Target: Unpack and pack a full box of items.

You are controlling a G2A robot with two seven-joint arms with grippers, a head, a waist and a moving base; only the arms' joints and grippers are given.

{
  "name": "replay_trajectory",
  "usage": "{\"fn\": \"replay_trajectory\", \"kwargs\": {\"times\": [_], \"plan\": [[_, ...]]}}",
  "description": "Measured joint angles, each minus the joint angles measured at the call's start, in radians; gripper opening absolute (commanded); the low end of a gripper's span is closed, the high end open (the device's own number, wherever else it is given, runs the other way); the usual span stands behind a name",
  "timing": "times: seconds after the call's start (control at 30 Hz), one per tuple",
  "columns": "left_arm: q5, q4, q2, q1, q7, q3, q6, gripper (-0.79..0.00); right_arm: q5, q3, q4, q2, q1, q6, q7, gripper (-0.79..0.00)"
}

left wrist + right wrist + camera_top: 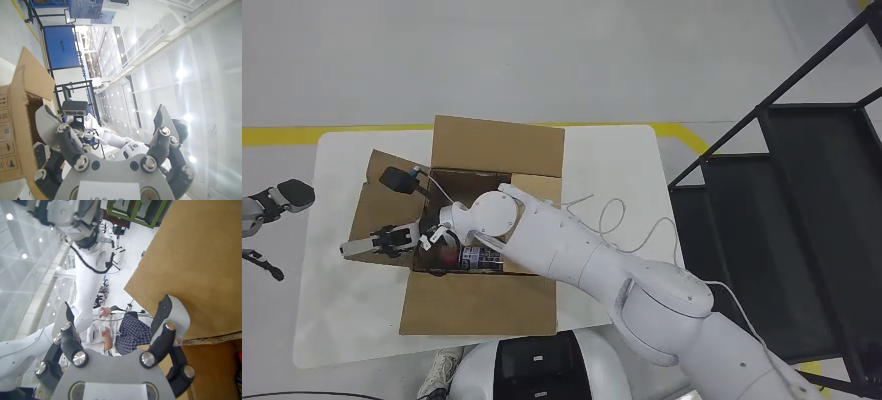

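Note:
An open cardboard box (pixel 497 145) stands on the white table (pixel 612 170) with its flaps spread out. Dark and red items (pixel 464 256) lie packed inside it. One white arm comes from the lower right across the box. Its gripper, my right gripper (pixel 377 243), sits over the box's left flap. In the right wrist view my right gripper (pixel 116 304) is open and empty, one finger (pixel 170 313) close beside a cardboard flap (pixel 198 266). My left gripper (pixel 277 200) hangs beyond the table's left edge. It too is open and empty (pixel 102 111), with the box's printed outer wall (pixel 11 121) beside it.
A small black module on a thin stalk (pixel 397 180) stands over the left flap. Black metal stairs (pixel 782 200) rise right of the table. A yellow floor line (pixel 282 135) runs behind it. Bare table shows to the right of the box.

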Motion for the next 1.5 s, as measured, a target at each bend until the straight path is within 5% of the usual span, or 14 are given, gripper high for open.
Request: {"fn": "replay_trajectory", "kwargs": {"times": [0.17, 0.43, 0.6, 0.8, 1.0, 1.23, 1.5], "plan": [[0.042, -0.005, -0.004, -0.03, -0.014, 0.047, 0.038, 0.0, -0.012, -0.003, 0.089, -0.037, 0.016, -0.008, 0.004, 0.0], [0.149, 0.073, -0.021, -0.147, 0.055, 0.177, 0.046, 0.0, -0.022, 0.032, 0.131, -0.038, 0.011, -0.046, 0.04, 0.0], [0.21, 0.147, -0.031, -0.203, 0.116, 0.239, 0.042, 0.0, -0.02, 0.081, 0.121, -0.009, -0.004, -0.097, 0.058, 0.0], [0.238, 0.211, -0.04, -0.225, 0.124, 0.272, 0.021, 0.0, -0.026, 0.193, 0.068, 0.075, -0.048, -0.186, 0.072, 0.0], [0.27, 0.237, -0.042, -0.226, 0.132, 0.284, 0.014, 0.0, -0.06, 0.373, -0.126, 0.199, -0.169, -0.215, 0.094, 0.0], [0.434, 0.22, -0.05, -0.226, 0.24, 0.345, -0.029, 0.0, -0.194, 0.652, -0.627, 0.339, -0.476, -0.076, 0.119, 0.0], [0.527, 0.176, -0.065, -0.224, 0.231, 0.435, -0.034, 0.0, -0.187, 0.845, -0.944, 0.397, -0.704, -0.012, 0.151, 0.0]]}}
